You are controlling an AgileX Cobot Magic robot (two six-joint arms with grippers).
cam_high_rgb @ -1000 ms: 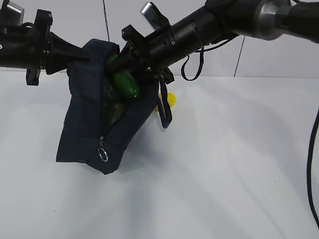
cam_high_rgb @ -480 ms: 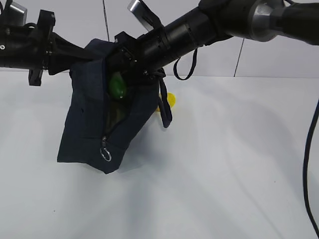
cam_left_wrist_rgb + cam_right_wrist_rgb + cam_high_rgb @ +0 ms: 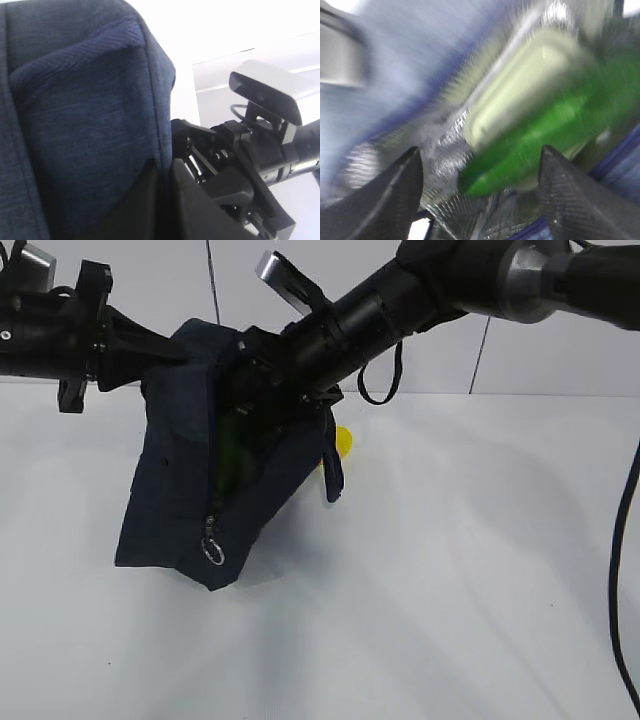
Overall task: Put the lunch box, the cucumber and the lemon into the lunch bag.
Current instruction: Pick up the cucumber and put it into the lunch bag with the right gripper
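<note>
Two of the three items sit inside the lunch bag [image 3: 185, 480]: the cucumber [image 3: 545, 130] lies slantwise in its silver-lined interior, resting against the pale green lid of the lunch box [image 3: 520, 85], as the blurred right wrist view shows. From the exterior view only a thin strip of green shows through the bag's open slit. The lemon [image 3: 343, 442] lies on the white tabletop [image 3: 450, 570] just behind the bag, partly hidden by a hanging loop handle [image 3: 332, 465].

That dark navy bag stands on the tabletop with its top pulled up and its zipper parted; the silver ring pull [image 3: 212, 552] hangs near the lower front corner.

At the bag's mouth is the right hand [image 3: 480, 180], its jaws spread wide with the cucumber lying free between the two dark fingertips [image 3: 390, 195], gripped by neither. On the other side, the left hand [image 3: 150, 350] is closed tight on the upper left edge of the bag's fabric, holding it raised; the left wrist view shows navy cloth close against the camera, with the right arm's wrist beyond.
</note>
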